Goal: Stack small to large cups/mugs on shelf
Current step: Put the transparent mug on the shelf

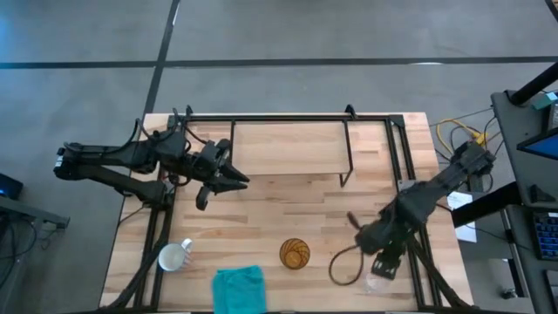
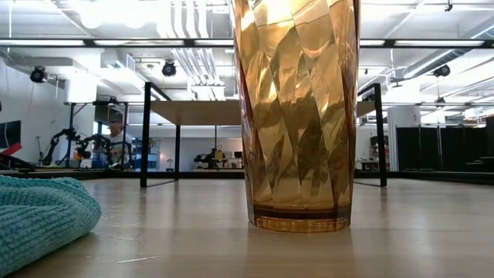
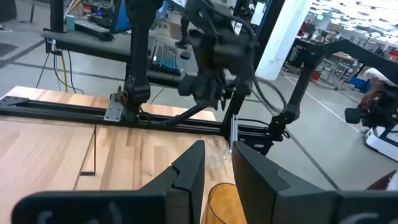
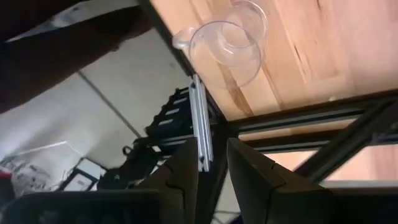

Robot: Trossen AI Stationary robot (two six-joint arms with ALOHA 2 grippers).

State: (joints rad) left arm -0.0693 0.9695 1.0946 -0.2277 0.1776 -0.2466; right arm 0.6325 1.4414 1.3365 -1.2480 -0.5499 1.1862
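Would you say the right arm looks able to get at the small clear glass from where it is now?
Probably yes. The right gripper hangs just above the small clear glass near the table's right front edge, fingers slightly apart, and nothing lies between them in the right wrist view.

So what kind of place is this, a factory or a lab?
Most likely a robotics lab in an open-plan workspace. Two dark arms work at a wooden table that carries a small shelf, and the room behind shows exposed ceiling ducts, more equipment stands and another robot rig.

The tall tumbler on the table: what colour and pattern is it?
The tumbler is amber, translucent, with diamond-like facets; the low view shows it best.
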